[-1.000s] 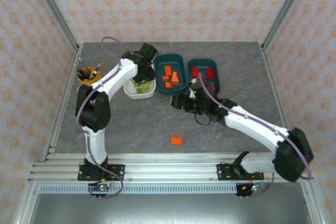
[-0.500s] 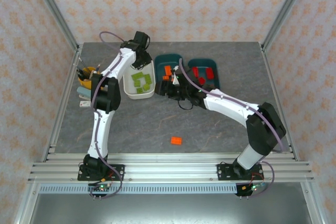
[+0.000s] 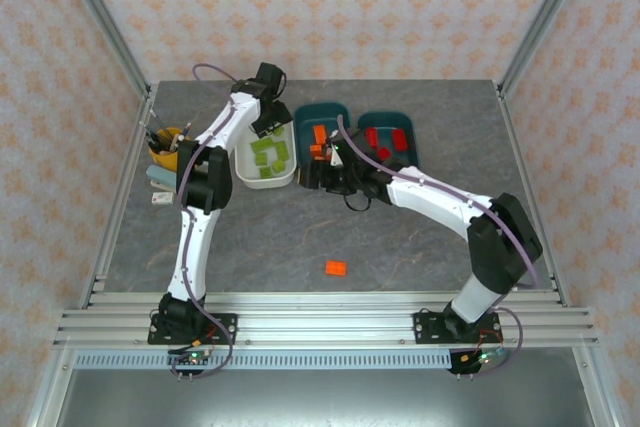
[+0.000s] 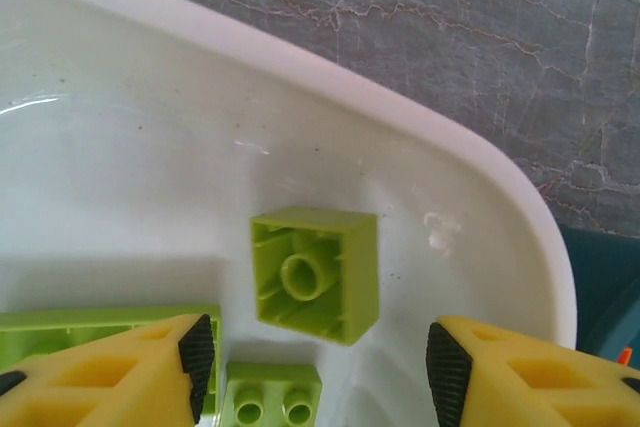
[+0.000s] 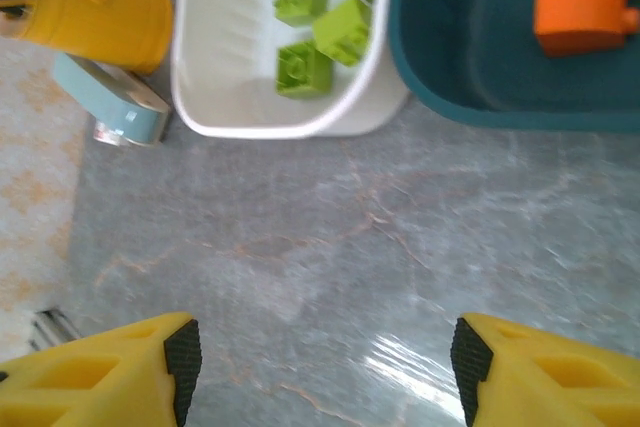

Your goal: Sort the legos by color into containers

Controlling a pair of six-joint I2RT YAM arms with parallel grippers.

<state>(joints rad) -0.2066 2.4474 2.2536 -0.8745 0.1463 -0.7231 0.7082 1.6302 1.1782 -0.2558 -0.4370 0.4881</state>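
Note:
My left gripper (image 3: pixel 268 127) hangs open over the far end of the white tub (image 3: pixel 243 169). Below its jaws a lime green lego (image 4: pixel 315 272) lies upside down on the tub floor, apart from both fingers, with other green legos (image 4: pixel 272 397) beside it. The middle teal tub (image 3: pixel 335 112) holds orange legos (image 3: pixel 320 135). The right teal tub (image 3: pixel 400 119) holds red legos (image 3: pixel 385 137). My right gripper (image 3: pixel 312 175) is open over bare table in front of the white tub (image 5: pixel 290 130) and the teal tub (image 5: pixel 450 107). One orange lego (image 3: pixel 336 268) lies loose near the front.
A yellow cup of pens (image 3: pixel 168 142) stands left of the white tub, with a grey-blue object (image 3: pixel 160 182) in front of it. The cup (image 5: pixel 95 7) and that object (image 5: pixel 110 112) also lie at the upper left of the right wrist view. Metal frame posts rise at the table's corners.
My left gripper has opened and let the green lego drop into the white tub. The right arm has swung left, from in front of the teal tubs toward the white tub.

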